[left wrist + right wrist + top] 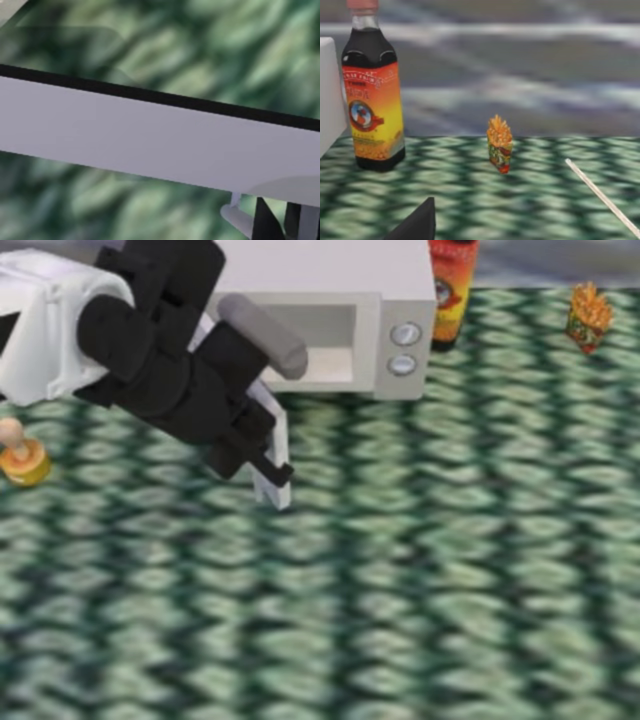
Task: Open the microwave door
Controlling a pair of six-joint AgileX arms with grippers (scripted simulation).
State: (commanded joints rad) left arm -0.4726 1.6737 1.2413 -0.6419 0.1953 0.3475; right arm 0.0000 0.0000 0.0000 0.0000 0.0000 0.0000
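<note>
**Left arm at the swung-open microwave door**

Black and white, the left arm fills the top view's upper left, closest to the overhead camera, reaching down over the bench (pixel 420 570) with its green woven-pattern cover. Next in size, the microwave (pixel 330 280) stands at the far edge of the bench, left of centre, its front facing the near side and its cavity exposed. Two round silver knobs (pixel 404 348) sit one above the other on the narrow panel at the right of its front.

The microwave door (pixel 279 455) stands swung out from the left side of the cavity, seen edge-on from above as a thin pale strip whose long axis runs from the oven front toward the near side of the bench. In the left wrist view its edge crosses the picture as a broad grey band with a black line along one side.

At the door's outer end sits the left gripper (pixel 262 462), its dark fingers set on the door's end; whether they clamp it I cannot tell.

A sauce bottle (pixel 372 95) stands just right of the microwave. Farther right lies a carton of fries (pixel 499 144), well apart. Near the left edge stands a small yellow toy with a wooden knob (pixel 22 455).

The right gripper shows only as a dark corner in its own wrist view; its fingers' state cannot be told.
</note>
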